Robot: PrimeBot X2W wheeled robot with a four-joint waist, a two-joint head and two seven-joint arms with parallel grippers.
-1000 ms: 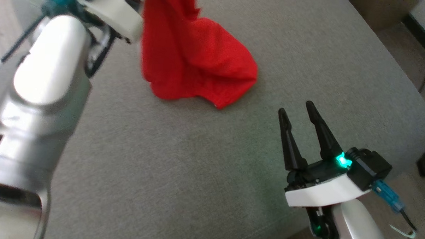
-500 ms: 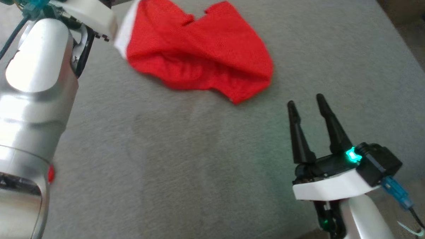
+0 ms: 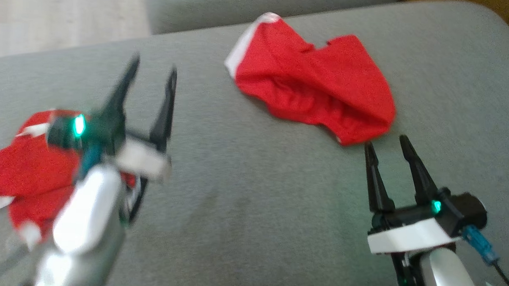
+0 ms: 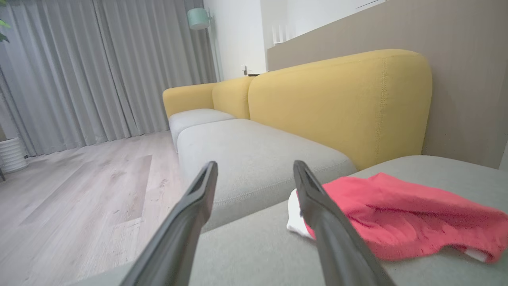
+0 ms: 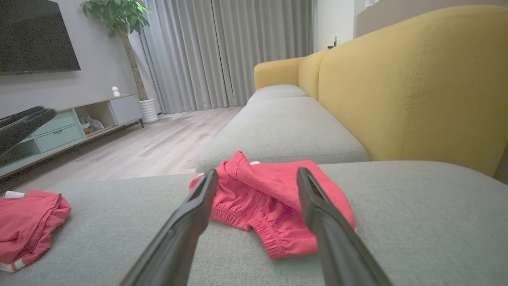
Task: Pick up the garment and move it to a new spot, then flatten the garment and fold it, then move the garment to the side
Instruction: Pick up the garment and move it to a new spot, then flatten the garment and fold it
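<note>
I have the crumpled red garment (image 3: 311, 94) lying near the far edge of the sofa cushion (image 3: 252, 202), the right gripper (image 3: 385, 142) just short of its near hem and the left gripper (image 3: 154, 65) by a second red cloth (image 3: 20, 173) at the left edge, both with fingers (image 3: 420, 176) spread and empty.

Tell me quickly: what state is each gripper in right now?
Left gripper: open, holding nothing.
Right gripper: open, holding nothing; the red garment ahead of it lies free on the sofa.
</note>
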